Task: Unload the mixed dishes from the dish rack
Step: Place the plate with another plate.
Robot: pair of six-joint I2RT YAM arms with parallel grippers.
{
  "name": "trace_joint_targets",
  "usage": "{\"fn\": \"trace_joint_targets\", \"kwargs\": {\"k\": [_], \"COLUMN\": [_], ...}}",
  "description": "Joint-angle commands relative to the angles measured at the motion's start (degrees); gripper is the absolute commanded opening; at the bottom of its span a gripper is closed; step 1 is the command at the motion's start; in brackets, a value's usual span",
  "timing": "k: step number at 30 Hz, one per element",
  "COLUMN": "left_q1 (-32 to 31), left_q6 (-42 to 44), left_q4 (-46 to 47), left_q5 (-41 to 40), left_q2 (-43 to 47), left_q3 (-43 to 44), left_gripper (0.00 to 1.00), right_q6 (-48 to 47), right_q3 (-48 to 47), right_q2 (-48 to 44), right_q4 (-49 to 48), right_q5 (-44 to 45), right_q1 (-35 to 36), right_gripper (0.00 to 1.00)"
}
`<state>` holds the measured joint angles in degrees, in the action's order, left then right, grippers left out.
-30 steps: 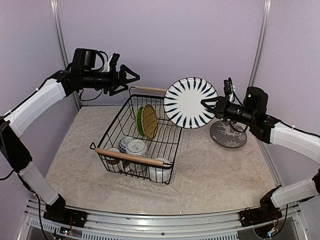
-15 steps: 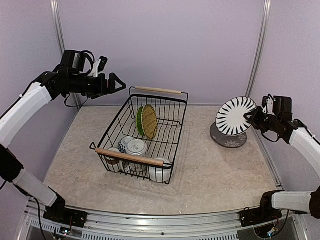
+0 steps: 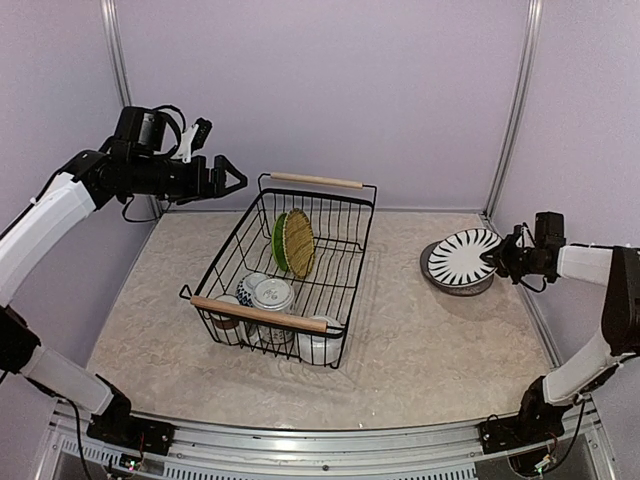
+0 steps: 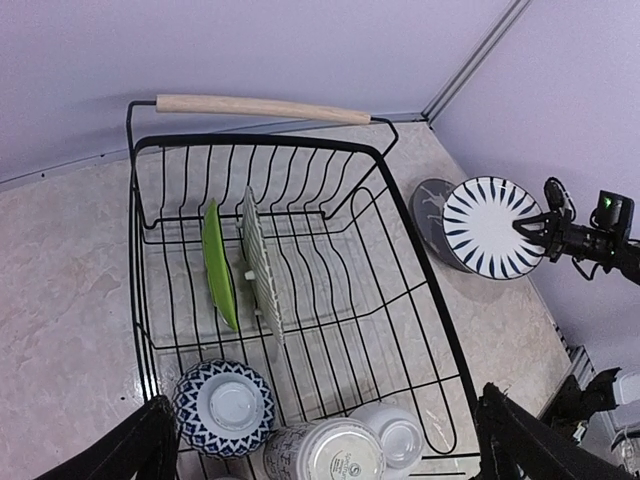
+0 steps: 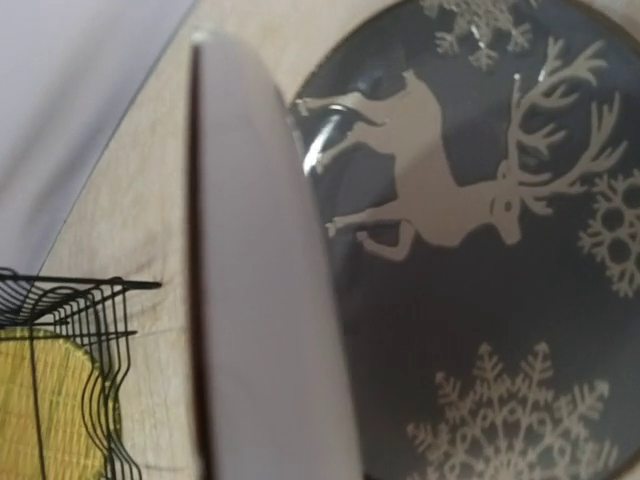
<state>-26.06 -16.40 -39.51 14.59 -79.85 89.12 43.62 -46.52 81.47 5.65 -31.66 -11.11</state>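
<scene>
**Inspector:** Start with the large items.

**Operator:** The desk (image 3: 420, 350) carries the dish rack (image 3: 258, 313) left of centre, with one wooden handle near and one far. My left end effector (image 3: 232, 178) hangs in the air beyond the rack's far-left corner. Its fingers (image 4: 130, 455) are spread wide and hold nothing.

**Inspector:** And the plates?

**Operator:** My right end effector (image 3: 492, 257) is clamped narrow on the rim of the striped plate (image 3: 462, 252). That plate is out of the rack, at the desk's right side. It is tilted low over a grey reindeer plate (image 5: 480, 300) lying flat there. I cannot tell whether the two touch.

**Inspector:** What is in the rack?

**Operator:** The lime green plate (image 4: 218, 262) stands upright mid-rack, just beside a ribbed yellowish disc (image 3: 298, 243). At the near end sit the patterned bowl (image 4: 225, 405) and, to its right, a white mug (image 4: 325, 455), both upside down.
</scene>
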Motion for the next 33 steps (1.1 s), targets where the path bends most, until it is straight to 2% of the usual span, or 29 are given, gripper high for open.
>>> {"fn": "trace_joint_targets", "kwargs": {"k": [1,18,22,24,30,33], "left_q1": [-0.61,-0.79,-0.86,-0.82,-0.36,0.34], "left_q6": [-0.91,-2.29,-2.90,-3.24,-4.33,-5.45], "left_q4": [0.74,1.79,1.82,1.85,2.79,3.48], "left_q5": [3.03,4.94,5.41,5.79,7.15,9.32], "left_q2": [0.29,-0.46,-0.57,-0.33,0.03,-0.45], "left_q3": [-1.31,-2.13,-2.04,-2.01,-2.56,-2.80], "left_gripper": [0.99,0.96,0.96,0.96,0.96,0.96], "right_q6": [2.33,-0.35,-3.86,-6.85,-13.78,-16.26], "right_q3": [-3.77,-8.32,-9.75,-10.11,-10.87,-11.03], "right_q2": [2.83,18.62,20.83,20.80,20.49,19.60], "right_q4": [-12.09,-15.65,-12.67,-8.83,-1.19,1.78], "right_q5": [-5.71,-10.15,-9.01,-6.67,-0.83,1.78], "right_q1": [-1.82,-3.95,-3.98,-3.96,-3.90,-3.85], "right_gripper": [0.00,0.00,0.00,0.09,0.45,0.57]}}
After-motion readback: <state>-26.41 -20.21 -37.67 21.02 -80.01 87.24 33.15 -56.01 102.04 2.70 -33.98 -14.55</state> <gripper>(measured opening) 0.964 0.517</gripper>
